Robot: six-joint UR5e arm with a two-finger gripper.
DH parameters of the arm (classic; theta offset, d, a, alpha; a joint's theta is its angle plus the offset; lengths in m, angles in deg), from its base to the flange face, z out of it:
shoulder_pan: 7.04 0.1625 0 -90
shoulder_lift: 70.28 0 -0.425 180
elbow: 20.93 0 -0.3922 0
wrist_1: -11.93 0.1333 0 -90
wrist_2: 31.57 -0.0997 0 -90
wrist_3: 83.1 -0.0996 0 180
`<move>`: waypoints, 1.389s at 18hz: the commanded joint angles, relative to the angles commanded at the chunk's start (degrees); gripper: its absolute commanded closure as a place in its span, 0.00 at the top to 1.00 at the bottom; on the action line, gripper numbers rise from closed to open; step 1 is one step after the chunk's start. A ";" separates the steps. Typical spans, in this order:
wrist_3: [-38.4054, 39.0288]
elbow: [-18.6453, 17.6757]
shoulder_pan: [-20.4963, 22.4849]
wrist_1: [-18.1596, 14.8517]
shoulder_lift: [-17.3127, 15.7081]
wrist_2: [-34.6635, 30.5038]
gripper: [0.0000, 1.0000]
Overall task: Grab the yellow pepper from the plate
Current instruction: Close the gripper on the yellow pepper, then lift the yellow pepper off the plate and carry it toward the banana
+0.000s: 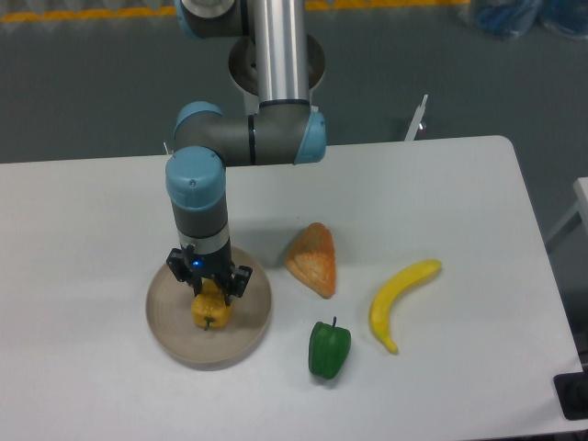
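The pepper lies on the plate, near the plate's centre, with its stem toward the plate's front edge; the plate rests on the bench, toward its front left. The end effector points straight down over the pepper's top, its fingers set on either side of the fruit; the vertical approach suits the plate's raised rim, which would block a sideways entry. The fingers appear drawn in against the pepper's upper lobes, so the end effector is judged to be clamped on the pepper, though contact at the pads is partly hidden by the wrist; the pepper's underside cannot be separated from the plate's surface, so lift is not confirmed.

Judged step: grasp closing or just secured, lift pending; a straight upward move is called for, since the lobed, glossy sides may slip under a high grip.

Other things stand clear of the plate: an orange wedge to its right; a green pepper to its front right; a banana further right again; none obstructs a vertical withdrawal.
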 joint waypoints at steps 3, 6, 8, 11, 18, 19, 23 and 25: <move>-0.53 3.33 0.09 -0.18 -0.53 -0.52 0.44; -3.51 7.21 3.06 -0.61 -2.20 -2.72 0.44; -8.50 7.12 6.23 -0.88 -3.60 -2.73 0.44; -17.28 6.25 11.67 -1.84 -6.15 -2.72 0.44; -30.66 6.86 23.10 -2.81 -7.21 -2.63 0.44; -31.81 6.86 24.25 -2.73 -6.78 -2.64 0.44; -35.33 7.48 25.66 -2.73 -5.98 -2.81 0.44; -35.51 8.35 25.66 -2.81 -5.54 -2.73 0.44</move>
